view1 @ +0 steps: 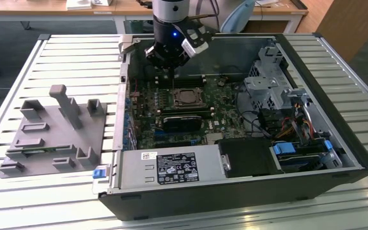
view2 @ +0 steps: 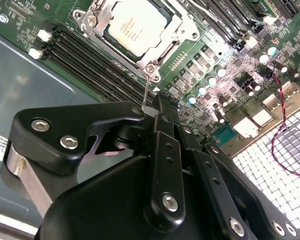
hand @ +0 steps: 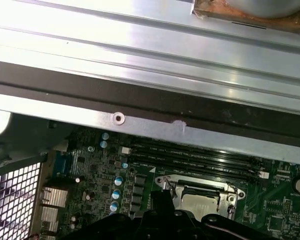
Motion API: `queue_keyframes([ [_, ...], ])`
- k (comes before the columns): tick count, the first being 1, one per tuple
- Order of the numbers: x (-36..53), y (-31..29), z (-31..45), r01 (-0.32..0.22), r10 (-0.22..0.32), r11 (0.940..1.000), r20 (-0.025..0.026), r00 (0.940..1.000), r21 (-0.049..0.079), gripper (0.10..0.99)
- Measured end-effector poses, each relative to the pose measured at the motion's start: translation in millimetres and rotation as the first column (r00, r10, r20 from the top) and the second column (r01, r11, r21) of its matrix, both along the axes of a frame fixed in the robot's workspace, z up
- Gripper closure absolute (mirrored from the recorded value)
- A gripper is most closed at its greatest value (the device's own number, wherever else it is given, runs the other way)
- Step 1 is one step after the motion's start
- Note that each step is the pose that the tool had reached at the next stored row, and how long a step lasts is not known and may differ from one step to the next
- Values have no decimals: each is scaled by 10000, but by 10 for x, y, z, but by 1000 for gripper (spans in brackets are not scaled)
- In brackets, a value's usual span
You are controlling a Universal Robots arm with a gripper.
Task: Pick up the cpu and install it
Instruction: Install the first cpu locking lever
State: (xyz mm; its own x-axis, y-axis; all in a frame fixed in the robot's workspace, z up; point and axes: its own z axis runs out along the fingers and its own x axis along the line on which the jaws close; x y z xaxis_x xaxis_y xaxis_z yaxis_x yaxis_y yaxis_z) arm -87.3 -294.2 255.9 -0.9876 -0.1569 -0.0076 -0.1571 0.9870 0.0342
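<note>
The cpu [view2: 135, 27] is sitting inside the socket frame [view2: 92, 20] on the motherboard [view2: 230, 70], its silver top facing up and its edges looking parallel to the frame in the second wrist view; in the first wrist view the cpu [hand: 197, 201] is showing partly, just beyond the black body of the gripper. So the chip appears already seated, and the step in hand seems to be working around the socket rather than carrying anything.

The gripper [view1: 169, 56] is hovering above the motherboard, just behind the socket toward the back wall of the computer case [view1: 356, 158] in the exterior view. Its fingers are looking closed together, with nothing visibly held between them. A thin metal wire [view2: 148, 90], probably the socket's latch lever, is rising from the frame's corner screw [view2: 150, 68] toward the fingers; whether they are touching it I cannot tell.

To do this well, I judge the arm should be moving slowly and vertically near the socket, avoiding sideways pushes that could shift the chip or bend the wire, and keeping clear of the memory slots [view2: 90, 60] beside the frame.
</note>
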Motion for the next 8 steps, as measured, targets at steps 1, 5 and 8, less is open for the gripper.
queue_keyframes([
  [1,0,1,0,-1,1,10000,0,10000,0,980],
  [5,10,5,0,1,-1,10000,-8,10000,1,980],
  [8,47,4,0,1,-1,10000,-34,10000,0,980],
])
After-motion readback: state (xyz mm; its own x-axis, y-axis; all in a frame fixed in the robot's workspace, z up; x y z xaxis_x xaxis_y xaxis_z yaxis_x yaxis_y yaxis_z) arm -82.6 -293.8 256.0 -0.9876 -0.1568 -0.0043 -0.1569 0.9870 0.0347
